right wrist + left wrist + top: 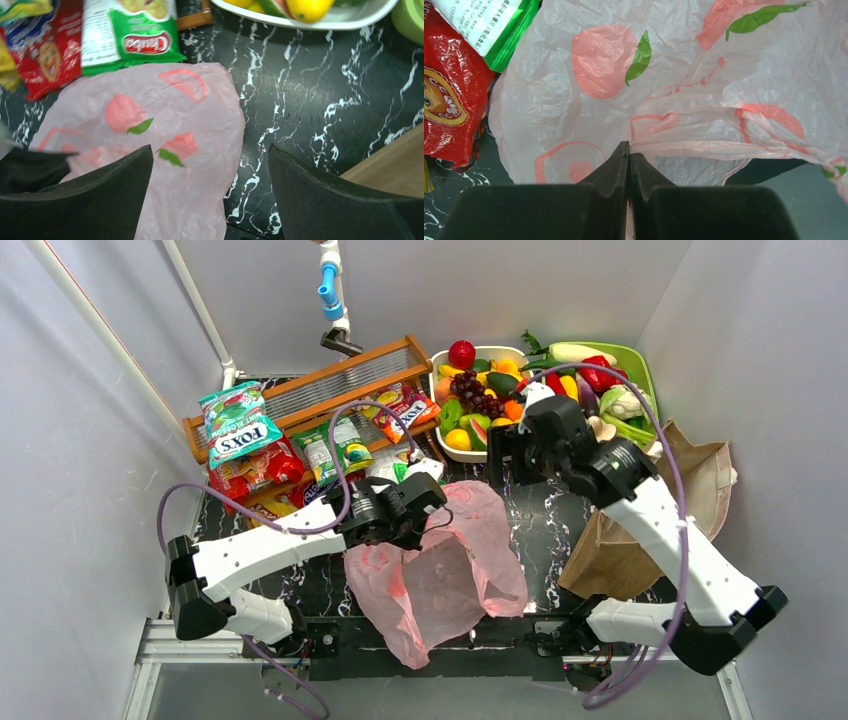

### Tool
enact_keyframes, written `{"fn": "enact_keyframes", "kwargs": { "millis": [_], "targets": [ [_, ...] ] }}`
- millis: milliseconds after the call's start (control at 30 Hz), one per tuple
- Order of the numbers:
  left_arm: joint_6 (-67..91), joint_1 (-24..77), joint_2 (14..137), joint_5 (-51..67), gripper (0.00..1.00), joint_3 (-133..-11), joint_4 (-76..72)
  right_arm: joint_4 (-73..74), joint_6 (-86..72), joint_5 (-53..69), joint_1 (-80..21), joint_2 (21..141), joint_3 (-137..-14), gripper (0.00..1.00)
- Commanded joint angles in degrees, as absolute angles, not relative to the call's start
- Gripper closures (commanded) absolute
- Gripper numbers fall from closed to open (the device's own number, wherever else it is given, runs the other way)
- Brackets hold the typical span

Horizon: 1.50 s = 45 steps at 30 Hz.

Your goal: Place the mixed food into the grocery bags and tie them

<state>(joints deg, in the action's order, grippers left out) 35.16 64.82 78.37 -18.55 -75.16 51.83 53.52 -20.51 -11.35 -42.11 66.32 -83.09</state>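
The pink plastic bag (450, 570) printed with pink peaches lies on the black marble table; it also shows in the left wrist view (634, 75) and the right wrist view (165, 130). My left gripper (629, 151) is shut on a fold of its thin film, at the bag's left edge (400, 515). My right gripper (210, 155) is open and empty, above the bag's far right edge, near the white basket (438, 440) of toy fruit with purple grapes (475, 392). The brown paper bag (625, 550) is open at the right. Foil snack packets (240, 425) are piled at the left.
A green tray (640, 370) of toy vegetables stands at the back right. A wooden rack (320, 390) stands behind the snack packets. White walls close in on the left, right and back. A green Chuba packet (132, 35) lies just beyond the pink bag.
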Motion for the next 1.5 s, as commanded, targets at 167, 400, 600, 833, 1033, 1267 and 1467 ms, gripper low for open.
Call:
{"fn": "enact_keyframes", "kwargs": {
  "millis": [167, 400, 600, 833, 1033, 1267, 1467],
  "targets": [
    [24.02, 64.11, 65.64, -13.27, 1.00, -67.81, 42.82, 49.41, -26.76, -6.96, -35.29, 69.72, -86.60, 0.02],
    [19.76, 62.74, 61.74, -13.38, 1.00, -65.02, 42.42, 49.38, -25.68, -7.69, -32.54, 73.70, -87.23, 0.11],
    [19.60, 60.84, 56.28, -10.62, 1.00, -57.79, 38.10, 56.95, -22.79, -4.32, -31.12, 84.10, -97.62, 0.28],
    [19.17, 58.77, 54.36, -9.49, 1.00, -55.10, 37.37, 56.53, -20.87, -2.25, -29.23, 89.78, -100.10, 0.13],
    [19.14, 58.22, 56.34, -7.96, 1.00, -55.20, 35.94, 58.46, -18.40, -6.15, -26.82, 95.44, -105.34, 0.10],
    [19.26, 57.67, 56.20, -7.19, 1.00, -55.27, 35.50, 58.88, -17.50, -6.57, -23.03, 101.40, -107.05, 0.09],
    [18.99, 57.64, 56.48, -7.40, 1.00, -55.36, 35.72, 57.91, -17.50, -5.38, -21.02, 106.02, -107.87, 0.07]
  ]
}}
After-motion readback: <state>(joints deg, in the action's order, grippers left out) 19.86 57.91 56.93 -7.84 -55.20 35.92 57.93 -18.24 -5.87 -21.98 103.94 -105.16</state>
